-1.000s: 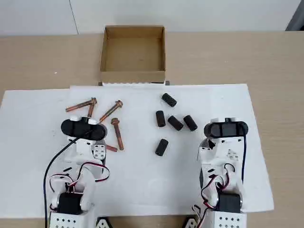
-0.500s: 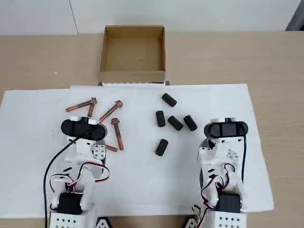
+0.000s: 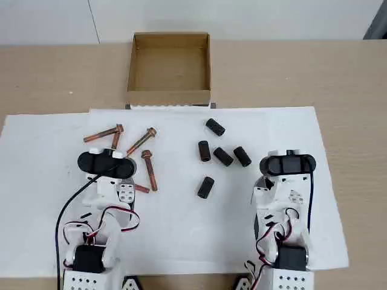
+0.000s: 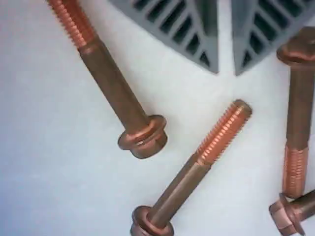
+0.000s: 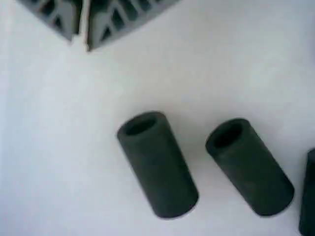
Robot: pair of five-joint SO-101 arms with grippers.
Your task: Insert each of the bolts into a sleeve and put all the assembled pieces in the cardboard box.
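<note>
At the far edge, cardboard box (image 3: pixel 169 96): empty; you fill it last.
Left gripper (image 4: pixel 226 66): fingers almost together, holding nothing, over the bolts (image 3: pixel 150 172); spread wide, take one mid-shank.
Right gripper (image 5: pixel 79 42): pressed together, holding nothing, near the sleeves (image 3: pixel 205 187); keep your sleeve's bore exposed.

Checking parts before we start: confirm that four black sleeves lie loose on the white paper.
Not four. The high view shows five black sleeves lying loose on the white paper.
</note>
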